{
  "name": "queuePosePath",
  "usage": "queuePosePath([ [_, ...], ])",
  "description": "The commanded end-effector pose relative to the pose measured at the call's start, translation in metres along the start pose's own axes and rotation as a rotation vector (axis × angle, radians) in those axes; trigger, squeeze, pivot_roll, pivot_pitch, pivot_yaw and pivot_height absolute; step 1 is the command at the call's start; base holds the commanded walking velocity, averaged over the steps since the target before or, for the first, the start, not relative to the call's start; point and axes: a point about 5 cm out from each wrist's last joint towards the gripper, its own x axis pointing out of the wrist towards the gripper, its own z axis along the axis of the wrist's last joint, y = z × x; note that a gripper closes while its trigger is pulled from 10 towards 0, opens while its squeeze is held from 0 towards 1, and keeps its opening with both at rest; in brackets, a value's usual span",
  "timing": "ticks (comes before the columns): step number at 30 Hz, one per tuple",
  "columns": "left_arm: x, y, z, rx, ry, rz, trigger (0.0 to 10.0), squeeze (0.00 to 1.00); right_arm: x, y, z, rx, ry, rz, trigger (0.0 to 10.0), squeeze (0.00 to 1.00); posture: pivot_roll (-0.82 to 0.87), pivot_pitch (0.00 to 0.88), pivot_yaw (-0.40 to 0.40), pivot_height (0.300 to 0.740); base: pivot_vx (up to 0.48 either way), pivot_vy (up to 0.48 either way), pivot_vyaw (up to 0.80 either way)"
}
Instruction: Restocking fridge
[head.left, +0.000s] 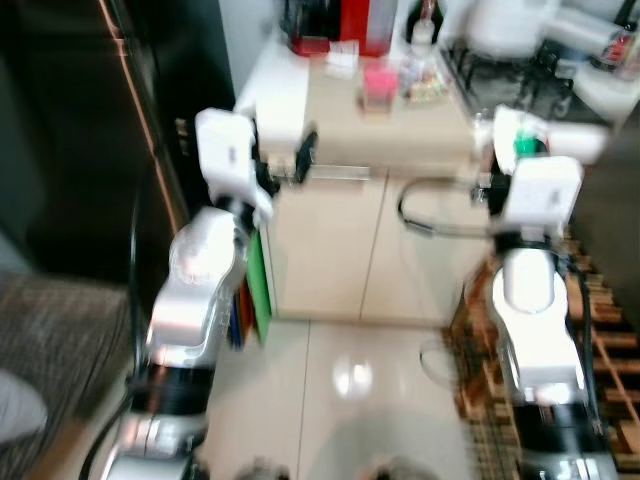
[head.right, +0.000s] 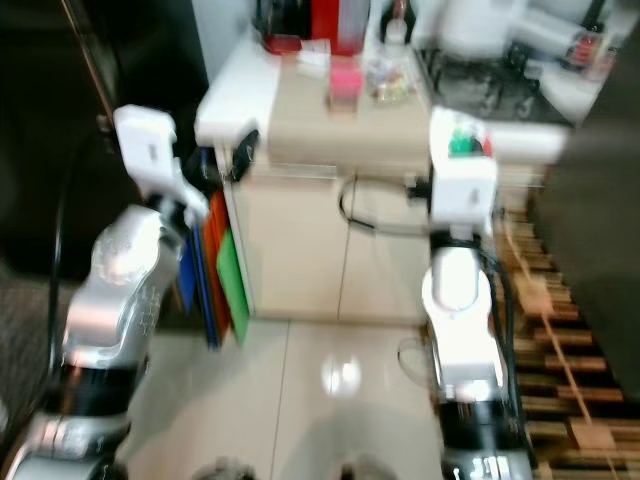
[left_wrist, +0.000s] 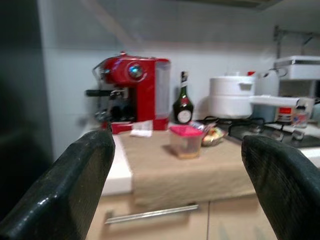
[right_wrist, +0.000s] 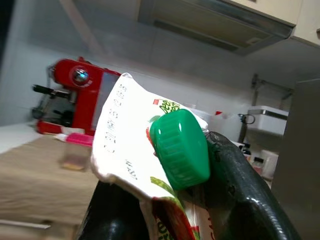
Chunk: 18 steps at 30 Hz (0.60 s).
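Two end effectors raised, right end effector (right_wrist: 165, 200) pinching a green-capped carton (right_wrist: 131, 150) (print unreadable), left end effector (left_wrist: 175, 185) spread — facing a red coffee machine (left_wrist: 132, 92).

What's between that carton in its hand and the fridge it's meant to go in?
The right gripper holds a green-capped carton. The dark fridge stands to the robot's left, its door apparently shut; the left arm lies between.

both head views are blurred; the green-capped carton (right_wrist: 150, 165) runs off the frame's bottom, print unreadable.
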Motion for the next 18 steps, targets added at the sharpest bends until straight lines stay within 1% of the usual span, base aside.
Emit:
queuePosePath([
  [1,0.000,-0.003,-0.003,-0.004,0.014,-0.013,10.0,0.00,0.001,-0.001,-0.003,0.002,0.011,0.002,10.0,0.00,-0.04,0.000,0.047,0.740,-0.296,0.000,0.00],
  [9,-0.001,-0.001,-0.004,0.002,0.013,-0.012,10.0,0.00,0.002,0.002,-0.004,0.006,0.016,0.015,10.0,0.00,-0.03,0.000,0.037,0.740,-0.291,0.000,0.00],
  [12,-0.002,0.000,-0.004,-0.005,0.011,-0.005,10.0,0.00,0.002,0.004,-0.005,0.009,0.017,0.021,10.0,0.00,-0.02,0.000,0.034,0.740,0.000,0.000,0.00],
  [14,-0.006,0.006,-0.007,-0.045,0.023,0.028,10.0,0.00,0.001,0.009,-0.007,0.019,0.027,0.039,10.0,0.00,-0.01,0.000,0.030,0.740,0.000,0.000,0.00],
  [16,-0.008,0.008,-0.008,-0.046,0.032,0.037,10.0,0.00,0.001,0.010,-0.009,0.023,0.034,0.046,10.0,0.00,-0.01,0.000,0.030,0.740,0.000,0.000,0.00],
  [17,-0.012,0.011,-0.011,-0.049,0.051,0.048,10.0,0.00,-0.001,0.014,-0.012,0.036,0.055,0.061,10.0,0.00,0.00,0.000,0.025,0.740,0.000,-0.469,0.00],
  [18,-0.012,0.011,-0.011,-0.049,0.051,0.048,10.0,0.00,-0.001,0.014,-0.012,0.036,0.055,0.061,10.0,0.00,0.00,0.000,0.025,0.740,0.000,-0.469,0.00],
])
